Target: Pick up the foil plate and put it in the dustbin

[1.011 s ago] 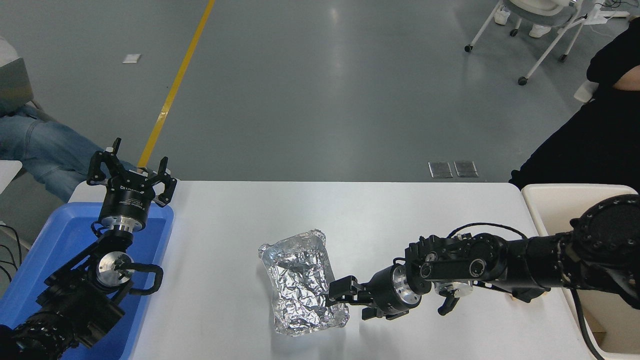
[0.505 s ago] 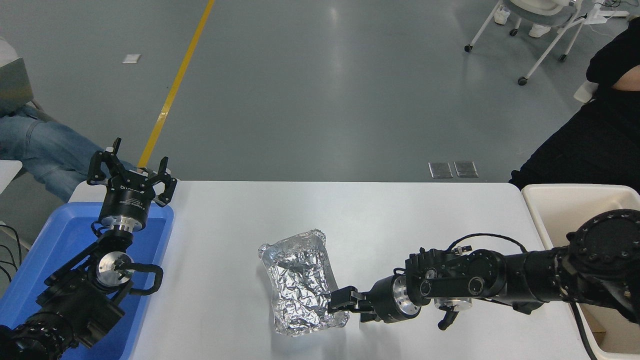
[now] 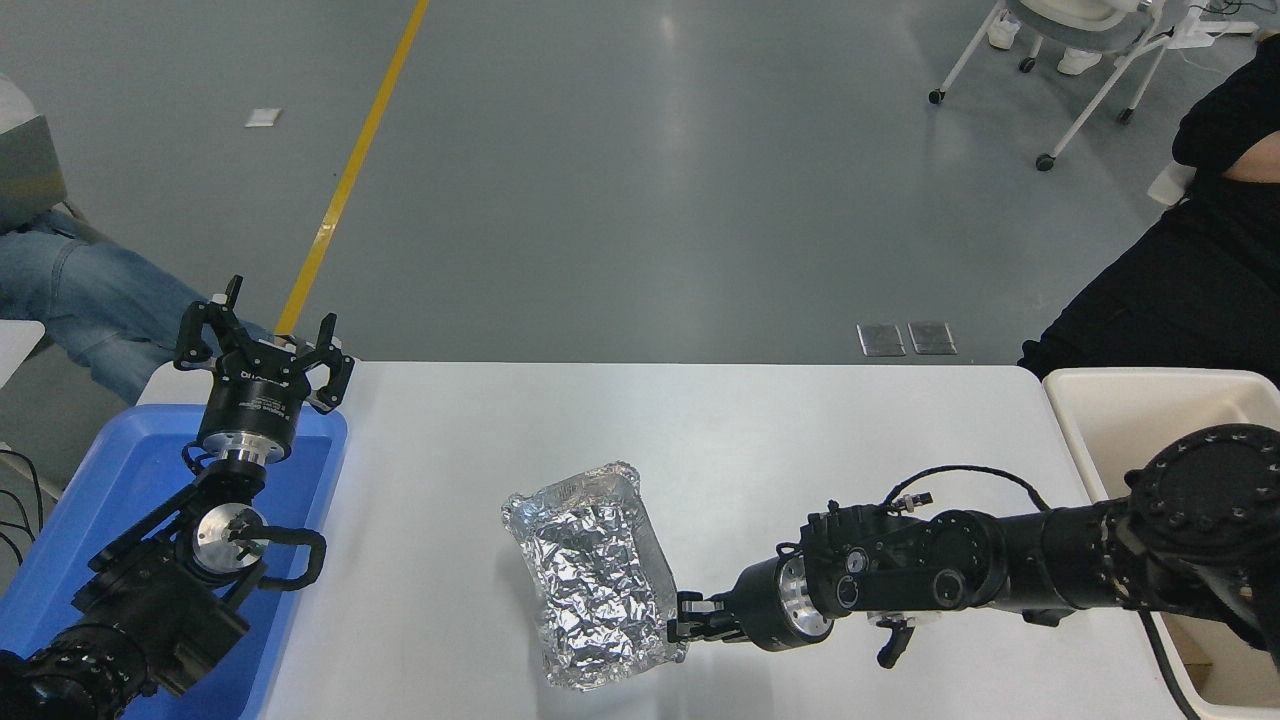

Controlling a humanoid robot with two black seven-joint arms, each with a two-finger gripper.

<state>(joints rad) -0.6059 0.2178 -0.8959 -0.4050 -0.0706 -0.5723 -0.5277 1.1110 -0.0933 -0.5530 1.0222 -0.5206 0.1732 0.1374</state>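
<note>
We see the right gripper (image 3: 684, 630) clamped on the foil plate's (image 3: 590, 580) near right rim, well left of the dustbin (image 3: 1110, 400).

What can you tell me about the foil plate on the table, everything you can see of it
The foil plate is a crinkled, shiny silver tray, roughly rectangular with rounded corners and a raised rolled rim. It looks empty and sits open side up on the white table, near the front edge, its long side running away from the camera. The right gripper meets its near right rim.
</note>
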